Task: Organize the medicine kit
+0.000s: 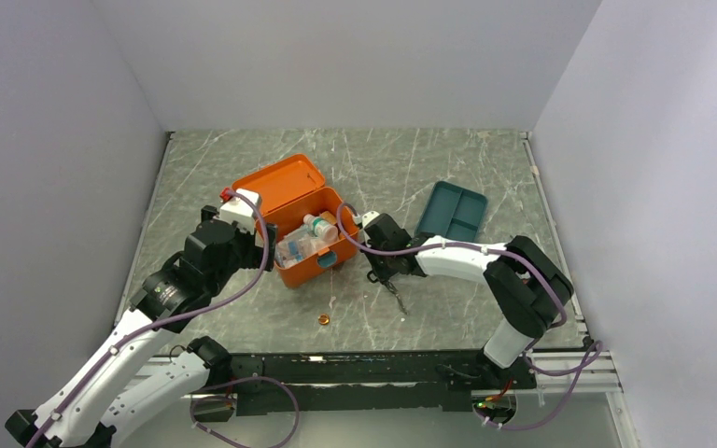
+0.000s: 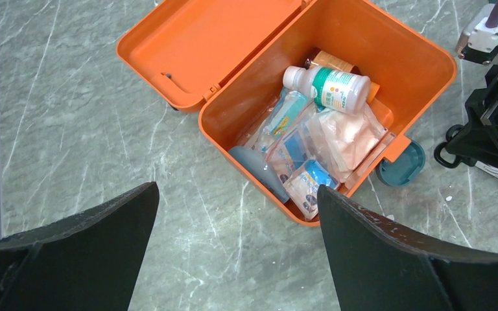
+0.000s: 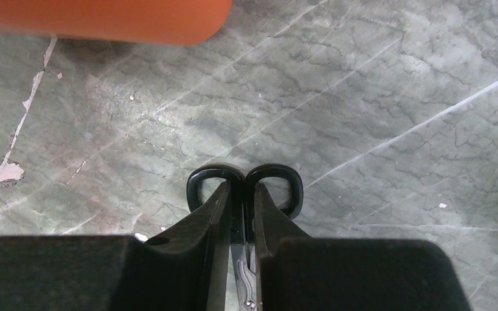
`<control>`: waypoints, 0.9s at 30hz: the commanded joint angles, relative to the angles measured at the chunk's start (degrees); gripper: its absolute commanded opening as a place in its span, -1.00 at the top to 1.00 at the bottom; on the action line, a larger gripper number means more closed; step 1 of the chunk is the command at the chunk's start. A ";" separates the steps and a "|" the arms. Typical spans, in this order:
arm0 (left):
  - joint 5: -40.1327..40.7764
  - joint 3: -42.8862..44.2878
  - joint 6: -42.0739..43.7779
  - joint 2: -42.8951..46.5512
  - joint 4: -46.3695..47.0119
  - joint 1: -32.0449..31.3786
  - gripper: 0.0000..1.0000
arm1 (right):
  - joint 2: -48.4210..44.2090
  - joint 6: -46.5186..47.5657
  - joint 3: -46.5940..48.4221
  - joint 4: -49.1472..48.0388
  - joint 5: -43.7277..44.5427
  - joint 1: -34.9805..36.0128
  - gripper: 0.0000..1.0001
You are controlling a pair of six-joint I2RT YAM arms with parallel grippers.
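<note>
now the medicine kit (image 1: 313, 266) sits open near the middle of the table (image 1: 429, 159), its lid swung back, with a white bottle (image 2: 327, 87) lying over clear packets (image 2: 337, 139) inside. the left pincer (image 2: 237, 191) hovers by its left side, fingers spread wide with nothing between them. just right of the kit, the right pincer (image 3: 241, 188) is pinched together on black-handled scissors (image 3: 279, 175), gripping them right below the loops, low over the table.

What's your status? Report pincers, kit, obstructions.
Left pincer open over medicine kit. Right pincer shut on scissors beside it. Lid open, supplies inside. Teal tray aside.
</note>
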State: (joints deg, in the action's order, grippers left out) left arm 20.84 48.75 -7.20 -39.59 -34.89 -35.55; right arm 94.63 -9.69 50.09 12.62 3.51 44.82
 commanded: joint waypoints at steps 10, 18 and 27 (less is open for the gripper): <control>-4.27 0.26 -2.08 0.02 1.89 0.39 -0.97 | -8.03 -2.98 -2.56 0.40 -0.76 -0.08 1.00; -14.83 -0.42 -7.52 0.46 1.97 0.37 -0.97 | -13.48 -3.89 -5.44 -0.67 -2.23 0.27 1.00; -25.00 -2.19 -13.10 -1.58 2.90 0.31 -0.97 | -16.97 -5.56 -8.45 -2.55 -2.22 0.89 1.00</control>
State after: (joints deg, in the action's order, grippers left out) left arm 1.80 47.20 -16.86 -40.80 -34.50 -35.33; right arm 79.70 -13.72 41.71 12.14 0.99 45.21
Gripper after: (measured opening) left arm 0.986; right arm 0.007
